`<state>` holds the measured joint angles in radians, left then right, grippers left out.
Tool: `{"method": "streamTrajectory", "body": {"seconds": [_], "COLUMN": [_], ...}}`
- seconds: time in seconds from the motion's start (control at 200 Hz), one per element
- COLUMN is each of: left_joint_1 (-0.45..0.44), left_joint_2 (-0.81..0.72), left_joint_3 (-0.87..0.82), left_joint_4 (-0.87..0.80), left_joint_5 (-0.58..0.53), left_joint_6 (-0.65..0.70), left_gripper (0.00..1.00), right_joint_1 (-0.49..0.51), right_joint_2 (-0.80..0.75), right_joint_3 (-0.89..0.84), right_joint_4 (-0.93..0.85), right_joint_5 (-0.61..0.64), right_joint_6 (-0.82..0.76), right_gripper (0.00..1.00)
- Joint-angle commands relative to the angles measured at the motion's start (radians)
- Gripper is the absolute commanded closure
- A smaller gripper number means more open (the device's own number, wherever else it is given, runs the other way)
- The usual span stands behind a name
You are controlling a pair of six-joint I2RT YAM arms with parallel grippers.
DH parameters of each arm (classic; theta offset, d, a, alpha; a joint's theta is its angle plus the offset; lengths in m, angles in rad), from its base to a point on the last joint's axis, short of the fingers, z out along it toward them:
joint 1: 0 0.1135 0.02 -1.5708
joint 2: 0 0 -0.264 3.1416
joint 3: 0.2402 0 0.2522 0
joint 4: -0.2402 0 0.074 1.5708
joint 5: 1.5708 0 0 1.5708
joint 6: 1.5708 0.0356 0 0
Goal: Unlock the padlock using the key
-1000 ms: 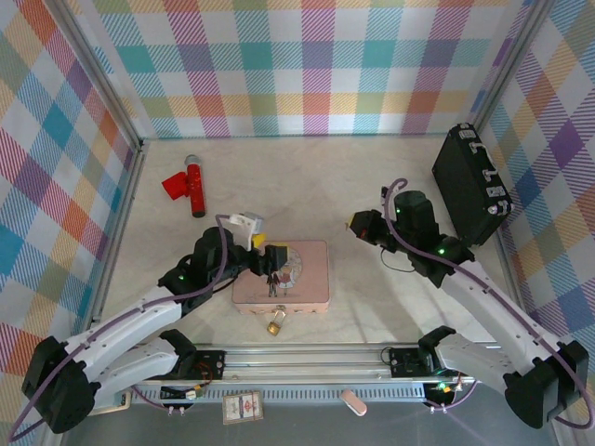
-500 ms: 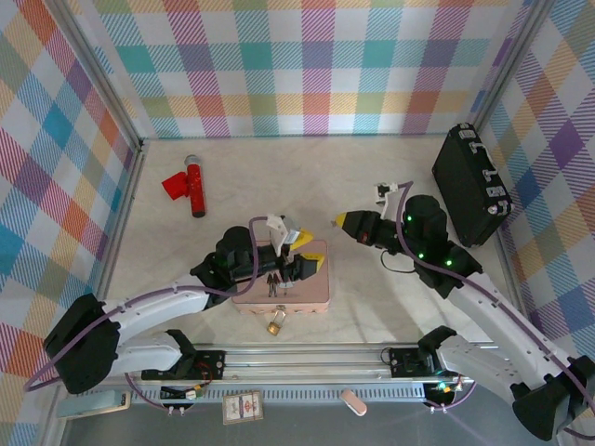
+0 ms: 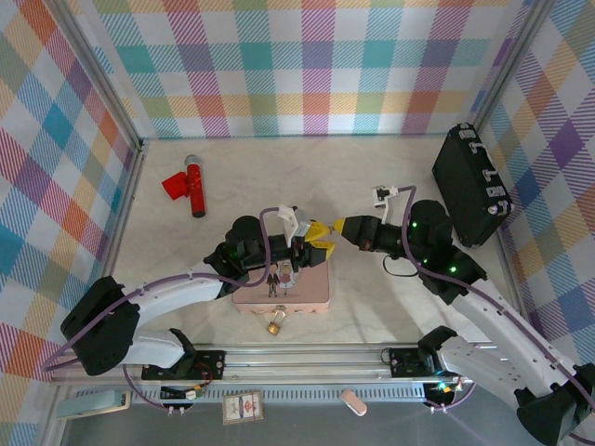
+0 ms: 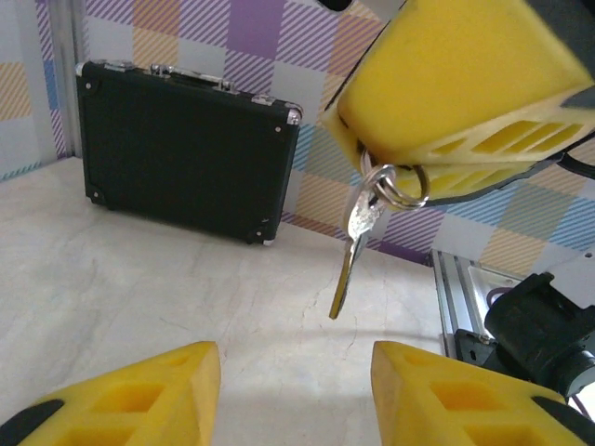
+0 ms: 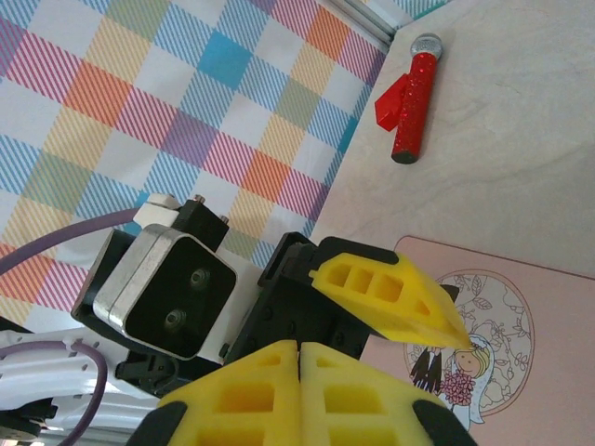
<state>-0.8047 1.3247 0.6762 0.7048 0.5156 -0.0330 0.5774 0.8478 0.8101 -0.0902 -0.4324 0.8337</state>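
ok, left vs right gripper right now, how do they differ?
Left gripper is open, fingers apart; right gripper is shut. Right gripper pinches the key by its ring, blade dangling; left gripper holds nothing. Both have yellow fingers, near the pink box.

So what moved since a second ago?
The left fingers swung right across the pink box toward the right fingers, which slid a little left to meet them. The key dangles from the shut right fingers, and the left fingers are open. The padlock, the box, the red toy and the black case stayed put.
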Motion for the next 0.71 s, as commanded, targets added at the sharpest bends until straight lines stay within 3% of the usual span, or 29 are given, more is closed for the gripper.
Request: {"method": "streamTrajectory", "body": {"seconds": [0.0, 0.35, 0.39, 0.7], "left_joint_1": [-0.006, -0.005, -0.004, -0.006], "left_joint_2": [0.004, -0.003, -0.003, -0.019], "left_joint_3": [0.016, 0.012, 0.02, 0.051], "left_joint_4": [0.083, 0.111, 0.103, 0.002], "left_joint_5": [0.023, 0.071, 0.094, 0.097], "left_joint_6": [0.007, -0.003, 0.0, 0.029], "left_gripper": [0.5, 0.63, 0.7, 0.92], "right_joint_1": [0.008, 0.019, 0.021, 0.022], "right_joint_2": [-0.012, -0.002, -0.001, -0.015], "right_joint_3": [-0.013, -0.023, -0.024, -0.026], "right_joint_4": [0.017, 0.011, 0.01, -0.045], "right_joint_5": [-0.026, -0.025, -0.022, 0.06], "right_joint_6": [-0.028, -0.031, -0.031, -0.036], "right_gripper": [1.0, 1.0, 1.0, 1.0]}}
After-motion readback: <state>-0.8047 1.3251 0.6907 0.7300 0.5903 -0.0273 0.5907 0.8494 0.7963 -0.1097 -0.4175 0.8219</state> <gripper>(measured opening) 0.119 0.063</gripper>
